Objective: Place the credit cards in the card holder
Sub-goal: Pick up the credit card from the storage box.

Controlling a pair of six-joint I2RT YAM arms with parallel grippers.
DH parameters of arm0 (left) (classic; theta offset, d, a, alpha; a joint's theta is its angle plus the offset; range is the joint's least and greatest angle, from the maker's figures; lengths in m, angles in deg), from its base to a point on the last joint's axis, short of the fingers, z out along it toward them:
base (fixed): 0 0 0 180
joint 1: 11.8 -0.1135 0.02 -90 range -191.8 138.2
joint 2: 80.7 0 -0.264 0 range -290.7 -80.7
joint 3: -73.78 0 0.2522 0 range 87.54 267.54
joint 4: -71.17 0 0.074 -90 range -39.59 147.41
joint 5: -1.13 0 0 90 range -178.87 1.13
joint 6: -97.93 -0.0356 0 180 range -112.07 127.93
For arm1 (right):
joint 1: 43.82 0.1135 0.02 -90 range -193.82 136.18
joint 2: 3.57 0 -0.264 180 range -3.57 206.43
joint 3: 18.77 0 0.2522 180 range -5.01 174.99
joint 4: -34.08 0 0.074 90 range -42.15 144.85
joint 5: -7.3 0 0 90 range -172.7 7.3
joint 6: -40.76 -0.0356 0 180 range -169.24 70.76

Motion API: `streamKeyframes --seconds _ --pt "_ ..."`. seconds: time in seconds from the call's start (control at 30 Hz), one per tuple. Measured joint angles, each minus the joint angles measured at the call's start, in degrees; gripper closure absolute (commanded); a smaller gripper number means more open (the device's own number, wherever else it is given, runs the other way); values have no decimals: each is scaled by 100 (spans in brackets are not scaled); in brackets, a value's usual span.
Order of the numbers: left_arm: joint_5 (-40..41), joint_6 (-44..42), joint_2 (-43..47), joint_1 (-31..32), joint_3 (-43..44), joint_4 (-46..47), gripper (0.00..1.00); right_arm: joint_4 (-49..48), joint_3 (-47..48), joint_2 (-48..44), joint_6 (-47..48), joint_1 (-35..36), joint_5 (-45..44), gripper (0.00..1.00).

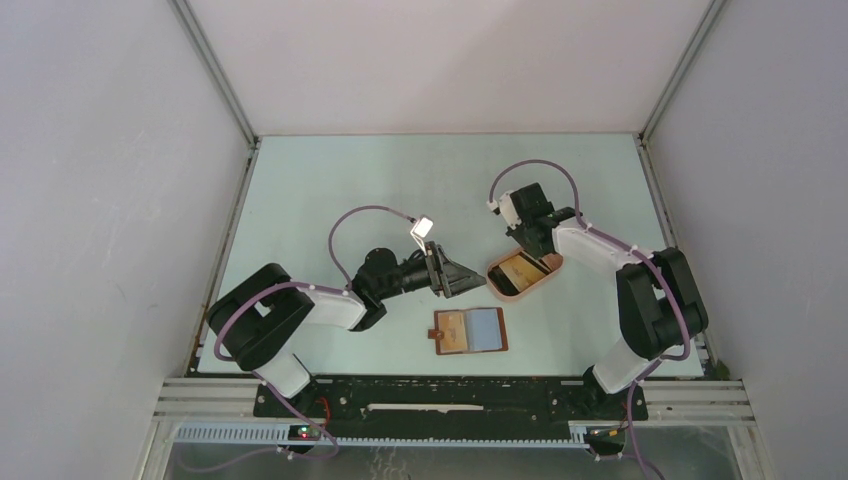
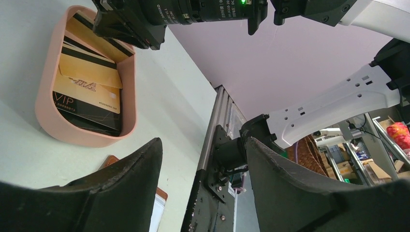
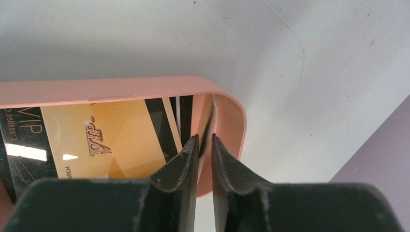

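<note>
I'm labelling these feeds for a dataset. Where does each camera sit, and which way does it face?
Top: fixed above and behind the arms, looking down on the table; both arms, tray and wallet show.
Left wrist: on the left arm, low, facing the tray and right arm; open left claw frames it.
Right wrist: looks down into the tray at the cards; right claw narrowly parted.
Shared: tray and cards appear in all three.

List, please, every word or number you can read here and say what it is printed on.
"VIP": black card in the pink tray.
"VIP": gold card, raised script.
Digit rows on both cards: too small to read whole.
Print on the lens barrel: too blurred.
</note>
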Motion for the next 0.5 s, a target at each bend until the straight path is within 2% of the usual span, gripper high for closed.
streamKeyframes --seconds 0.1,0.13,0.33,0.5 --pt "-2 0 0 0 0 0 31 2 0 0 24 -22 -2 99" --pt "-2 0 0 0 0 0 31 -2 0 0 17 -35 0 100" --pt "-9 -7 0 -9 0 0 31 -4 -4 -103 -2 -138 214 100" --pt "-13 -118 144 -72 -109 -48 30 136 -31 -726 -31 -568 1060 100"
